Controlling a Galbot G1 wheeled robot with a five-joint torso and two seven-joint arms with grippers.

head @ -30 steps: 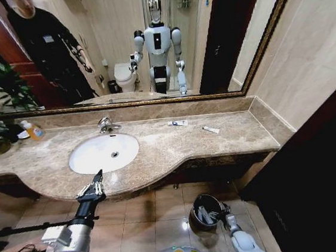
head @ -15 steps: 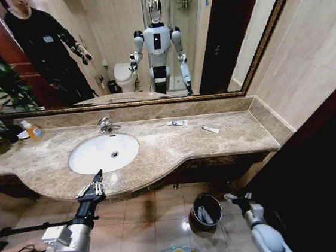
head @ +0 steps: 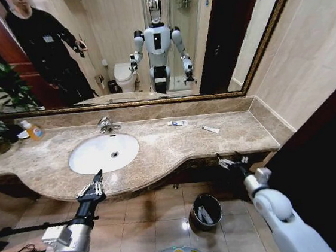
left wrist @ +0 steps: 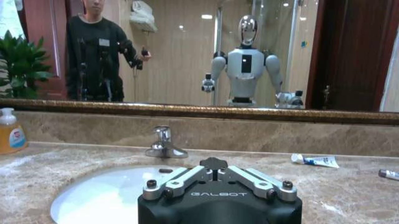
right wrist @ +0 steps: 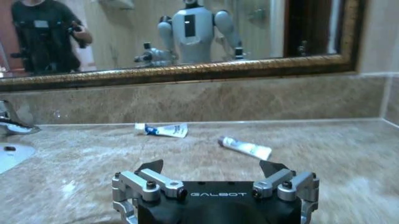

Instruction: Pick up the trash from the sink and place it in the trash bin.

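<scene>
You are looking at one sink (head: 103, 152) with one chrome tap (head: 106, 125) sitting behind it, set into one marble tabletop (head: 176, 146). Two small tubes are lying on that tabletop: one blue-and-white tube (head: 178, 123) and one white tube (head: 211, 130). One bottle of orange liquid (head: 33, 130) is standing at the far left of the tabletop. One trash bin (head: 205, 212) is sitting on the floor, and at least two pale bits are showing inside it; you cannot count them more exactly. Two end effectors are showing: one left end effector (head: 92, 187) and one right end effector (head: 230, 160). One wide mirror (head: 117, 44) is hanging above the tabletop.
</scene>
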